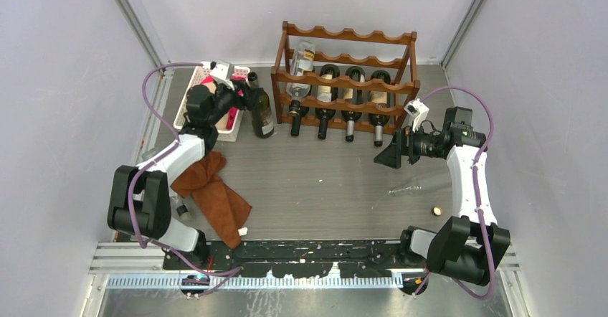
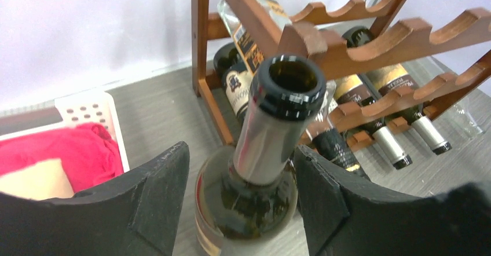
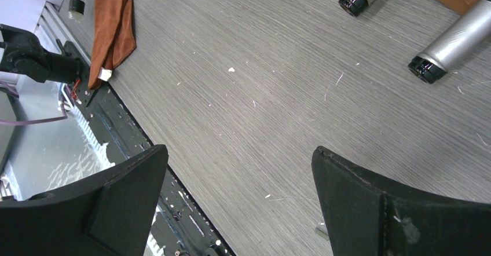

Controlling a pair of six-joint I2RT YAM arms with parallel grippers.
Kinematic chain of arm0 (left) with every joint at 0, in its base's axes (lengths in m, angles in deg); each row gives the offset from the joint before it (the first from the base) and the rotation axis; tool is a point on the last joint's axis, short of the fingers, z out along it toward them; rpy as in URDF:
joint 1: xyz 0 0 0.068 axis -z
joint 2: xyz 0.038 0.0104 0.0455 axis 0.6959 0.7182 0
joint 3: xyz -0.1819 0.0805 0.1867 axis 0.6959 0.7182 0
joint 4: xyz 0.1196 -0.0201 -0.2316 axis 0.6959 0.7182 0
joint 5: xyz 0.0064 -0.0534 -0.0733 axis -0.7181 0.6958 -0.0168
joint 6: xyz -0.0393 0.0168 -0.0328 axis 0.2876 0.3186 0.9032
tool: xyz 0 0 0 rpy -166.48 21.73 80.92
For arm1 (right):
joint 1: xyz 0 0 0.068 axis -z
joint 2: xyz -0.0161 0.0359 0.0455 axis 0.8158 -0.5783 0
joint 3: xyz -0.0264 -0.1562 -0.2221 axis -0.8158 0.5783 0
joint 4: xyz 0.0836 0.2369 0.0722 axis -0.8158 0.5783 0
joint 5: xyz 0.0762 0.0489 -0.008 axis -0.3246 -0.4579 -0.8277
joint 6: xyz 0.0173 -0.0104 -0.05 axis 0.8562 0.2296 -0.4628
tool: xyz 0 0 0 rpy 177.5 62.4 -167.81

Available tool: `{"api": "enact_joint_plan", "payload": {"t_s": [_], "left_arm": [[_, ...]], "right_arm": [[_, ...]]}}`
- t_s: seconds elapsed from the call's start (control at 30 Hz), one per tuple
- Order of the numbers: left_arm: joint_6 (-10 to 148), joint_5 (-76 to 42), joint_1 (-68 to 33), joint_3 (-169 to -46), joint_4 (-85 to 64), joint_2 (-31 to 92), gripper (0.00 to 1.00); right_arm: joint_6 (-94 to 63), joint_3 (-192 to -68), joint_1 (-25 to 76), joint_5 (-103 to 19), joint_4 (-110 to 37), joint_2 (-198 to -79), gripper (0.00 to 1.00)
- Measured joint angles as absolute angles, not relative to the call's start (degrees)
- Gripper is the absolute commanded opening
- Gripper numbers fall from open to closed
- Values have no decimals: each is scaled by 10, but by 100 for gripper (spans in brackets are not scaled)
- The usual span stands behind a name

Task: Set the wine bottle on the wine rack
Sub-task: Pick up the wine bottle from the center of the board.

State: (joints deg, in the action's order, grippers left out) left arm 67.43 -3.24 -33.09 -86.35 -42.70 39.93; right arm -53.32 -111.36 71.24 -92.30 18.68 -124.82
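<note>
Cloth (image 1: 215,191): brown, crumpled on the table (image 1: 323,181) beside the left arm.
Right gripper (image 1: 383,152): fingers wide apart, holding nothing, over bare table.
Left gripper (image 2: 241,147): fingers spread either side of the wine bottle's shoulder; whether they press it cannot be told.
Wine bottle (image 1: 262,116): dark, upright, open-mouthed, on the table between the white basket (image 1: 183,109) and the rack's left end.
Wine rack (image 1: 358,82): farthest back, several bottles lying in it.

Open grey table (image 1: 315,181) is left across the middle of the top view. The upper centre is blocked by the wine rack (image 1: 340,82), with bottle necks (image 1: 350,132) stuck out along its front foot. Its top tier is taken only at the left end, by a clear bottle (image 1: 302,62). The gap between rack and white basket (image 1: 185,105) is filled by the upright wine bottle (image 1: 261,112). The lower left is covered by a brown cloth (image 1: 215,188), and a clear glass object (image 1: 412,186) lies at right.
</note>
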Motion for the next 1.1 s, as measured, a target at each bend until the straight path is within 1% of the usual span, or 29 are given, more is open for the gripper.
{"api": "enact_joint_plan", "payload": {"t_s": [0.13,0.23,0.27,0.3,0.33,0.37,0.4,0.53,0.6,0.7,0.8,0.93,1.03,1.1], "left_arm": [[673,-33,-325,-886,-440,420,59],[670,-32,-320,-896,-439,432,53],[669,-32,-318,-899,-439,435,47],[666,-31,-318,-902,-438,438,36],[664,-29,-317,-904,-435,439,15],[661,-28,-317,-907,-434,439,2],[645,-28,-316,-908,-430,439,0],[641,-29,-316,-908,-398,420,0],[643,-40,-316,-902,-343,384,0],[664,-49,-315,-887,-243,297,0],[706,-42,-315,-878,-172,206,0],[812,-6,-312,-850,-142,94,0],[890,8,-290,-824,-138,52,0],[928,2,-256,-808,-139,44,0]], "right_arm": [[-533,-1114,712,-921,187,-1248,100],[-533,-1114,711,-921,187,-1248,100],[-533,-1114,711,-920,187,-1248,100],[-533,-1114,710,-920,187,-1248,100],[-533,-1114,709,-919,187,-1248,100],[-533,-1114,709,-919,187,-1248,100],[-533,-1114,708,-919,187,-1248,100],[-533,-1114,707,-917,187,-1248,100],[-534,-1114,706,-917,187,-1248,100],[-534,-1114,703,-918,187,-1248,100],[-536,-1114,696,-918,189,-1248,100],[-548,-1114,679,-919,202,-1249,100],[-564,-1114,656,-922,213,-1251,100],[-580,-1114,636,-924,222,-1251,100]]}}
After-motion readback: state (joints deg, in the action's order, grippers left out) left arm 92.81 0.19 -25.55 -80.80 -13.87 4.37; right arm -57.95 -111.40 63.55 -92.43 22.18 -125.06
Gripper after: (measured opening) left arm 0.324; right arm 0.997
